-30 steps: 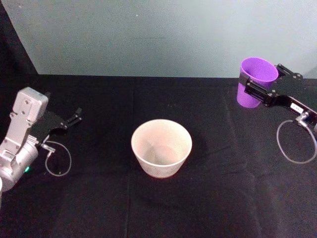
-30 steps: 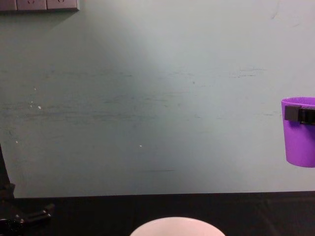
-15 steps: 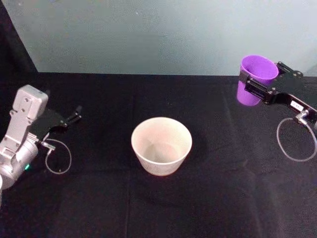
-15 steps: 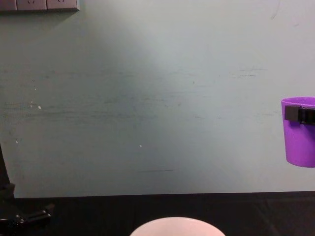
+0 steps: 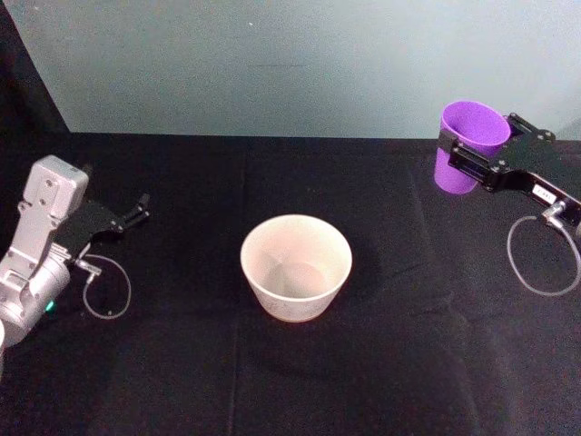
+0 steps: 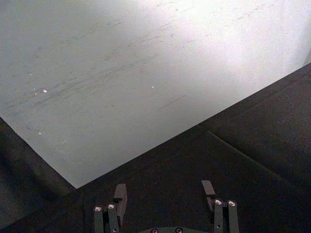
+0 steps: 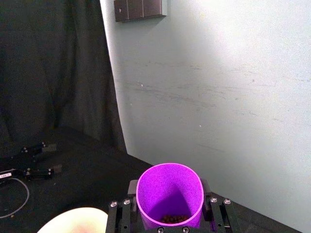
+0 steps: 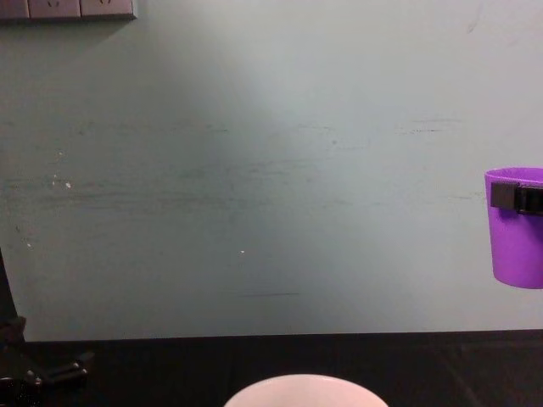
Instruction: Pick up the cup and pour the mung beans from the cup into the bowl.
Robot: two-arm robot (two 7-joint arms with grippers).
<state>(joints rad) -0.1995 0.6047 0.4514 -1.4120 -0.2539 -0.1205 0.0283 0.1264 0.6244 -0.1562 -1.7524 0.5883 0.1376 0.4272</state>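
Cup upright in right claw, whose white label looks unreadable.

- Chest view: the bowl is cut by the lower edge, so just the arc of its rim shows; the cup runs off the right edge.
- Right wrist view: the mung beans are a dark patch, too small to tell singly; the fingers of the right hand show on either side of the cup.
- Left wrist view: the left hand is cut off below its two fingers.
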